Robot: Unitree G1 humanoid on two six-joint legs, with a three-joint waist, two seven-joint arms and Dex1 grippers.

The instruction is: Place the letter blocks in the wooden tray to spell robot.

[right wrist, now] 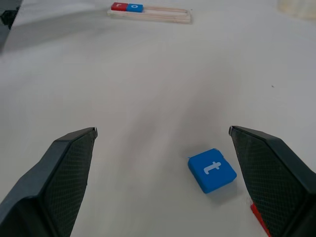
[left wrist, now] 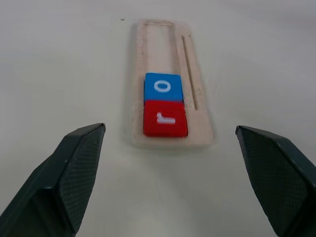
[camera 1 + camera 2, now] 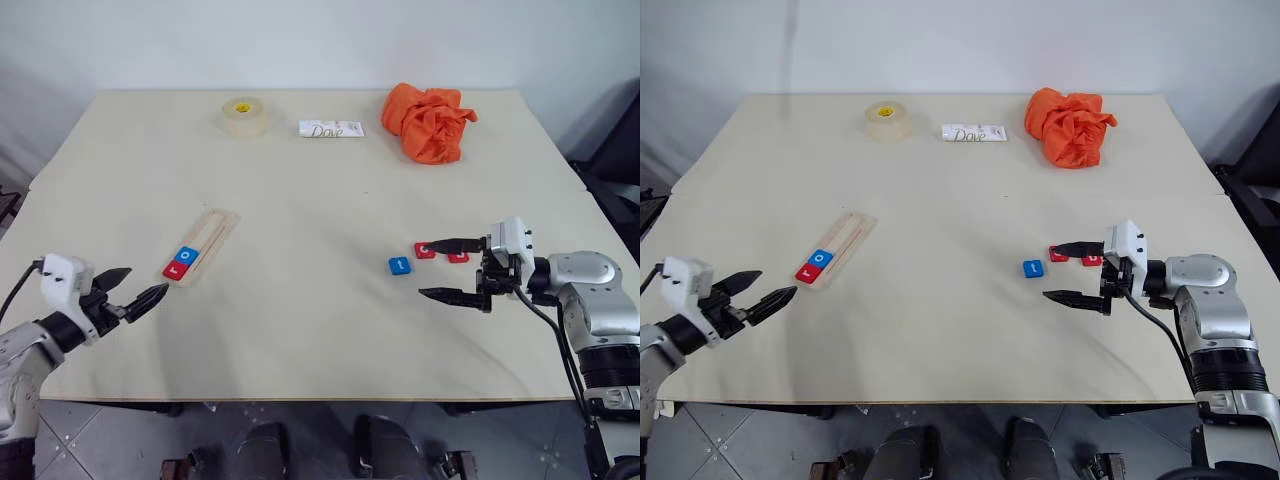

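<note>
while r+o sit in tray [image 3: 212,236], both grippers (l [image 3: 133,290], r [image 3: 447,269]) spread, empty.

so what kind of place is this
Probably a lab or test room: a plain pale table against a bare white wall, with a few props laid out, such as letter blocks, a tape roll and an orange cloth.

**Arm and gripper appearance**

We note silver-grey cylindrical forearm housings. The left gripper [image 3: 140,287] and right gripper [image 3: 442,270] each carry two black tapered fingers [image 2: 74,168] with cross-hatched inner pads, mounted on white blocks. Black cables run along both wrists.
</note>
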